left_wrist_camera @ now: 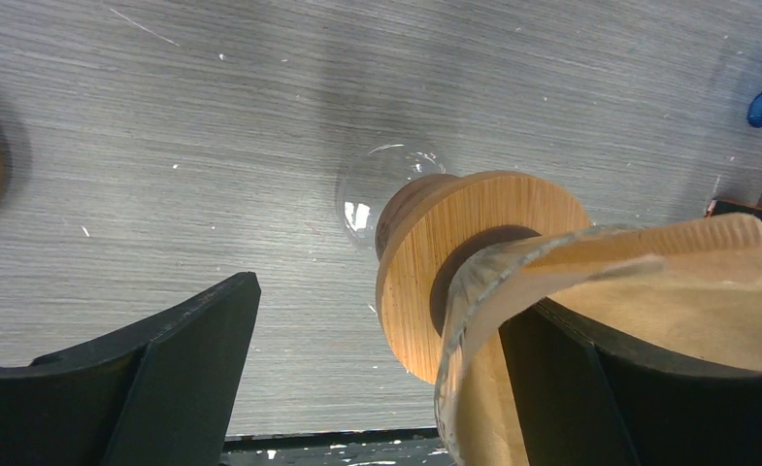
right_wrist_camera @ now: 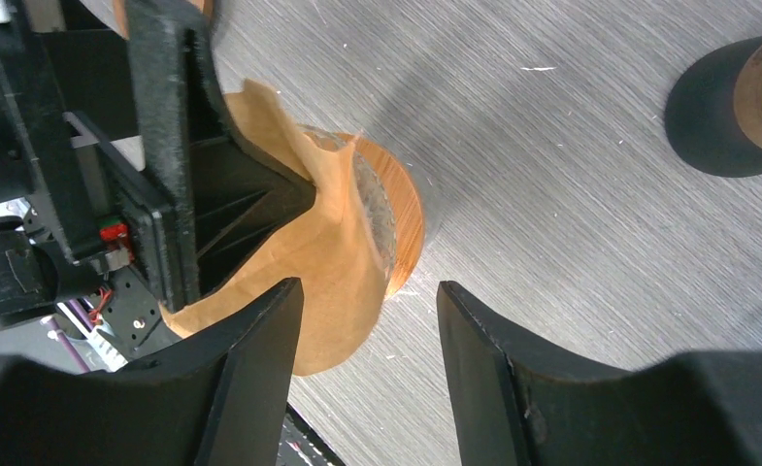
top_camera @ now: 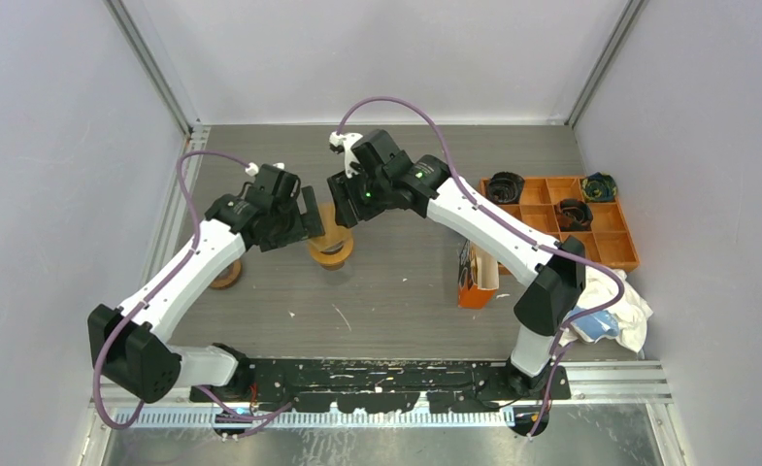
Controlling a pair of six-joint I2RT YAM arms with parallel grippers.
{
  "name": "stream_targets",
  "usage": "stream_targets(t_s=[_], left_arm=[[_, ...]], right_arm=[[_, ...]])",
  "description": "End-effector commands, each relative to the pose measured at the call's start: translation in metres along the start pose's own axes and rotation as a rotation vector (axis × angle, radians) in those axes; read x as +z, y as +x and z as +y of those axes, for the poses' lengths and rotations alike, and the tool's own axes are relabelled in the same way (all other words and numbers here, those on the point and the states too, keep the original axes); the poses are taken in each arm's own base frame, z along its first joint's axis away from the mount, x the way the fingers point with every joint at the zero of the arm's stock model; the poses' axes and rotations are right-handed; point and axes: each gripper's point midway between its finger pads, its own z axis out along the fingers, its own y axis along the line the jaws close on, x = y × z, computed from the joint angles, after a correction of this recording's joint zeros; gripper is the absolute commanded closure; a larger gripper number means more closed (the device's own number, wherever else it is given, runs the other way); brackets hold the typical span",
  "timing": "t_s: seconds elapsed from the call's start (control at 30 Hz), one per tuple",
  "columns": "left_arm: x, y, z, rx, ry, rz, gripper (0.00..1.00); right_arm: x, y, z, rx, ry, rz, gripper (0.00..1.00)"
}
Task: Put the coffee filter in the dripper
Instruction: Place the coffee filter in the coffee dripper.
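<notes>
Grey wood-grain table (top_camera: pixel 386 301), plain white walls on three sides. I find the left gripper (left_wrist_camera: pixel 381 301) spread nearly to its full width and gripping nothing. One of its fingers (left_wrist_camera: pixel 648 408) lies against the brown paper coffee filter (left_wrist_camera: pixel 668 282), the other hangs over bare table. The right gripper (right_wrist_camera: pixel 369 289) is partly parted, with part of the filter and some table showing between its jaws. One jaw is just beside the filter's edge; I cannot tell whether it touches. The filter sits crumpled in the glass dripper (left_wrist_camera: pixel 454 233), with one flap rising above the rim. The dripper stands mid-table on its bamboo collar, between the two grippers. Further right are an orange carton (top_camera: pixel 474 277) and an orange compartment tray (top_camera: pixel 610 248). A wooden disc (top_camera: pixel 226 277) lies to the left.
</notes>
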Motion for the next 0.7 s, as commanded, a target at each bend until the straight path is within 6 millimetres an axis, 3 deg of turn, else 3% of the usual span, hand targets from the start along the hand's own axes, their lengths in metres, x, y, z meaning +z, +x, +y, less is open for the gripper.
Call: stream_targets(t_s=[0.0, 0.2, 0.67], left_arm=[[-0.029, -0.024, -0.014, -0.028, 0.09, -0.107, 0.06], [-0.036, -0.024, -0.014, -0.028, 0.106, -0.115, 0.05], [-0.015, -0.009, 0.0, -0.012, 0.038, -0.067, 0.06]], right_arm=[[-0.01, -0.018, 0.007, -0.028, -0.027, -0.075, 0.4], [0.001, -0.014, 0.001, -0.027, -0.004, -0.057, 0.37], [0.024, 0.011, -0.015, -0.029, 0.055, 0.02, 0.38]])
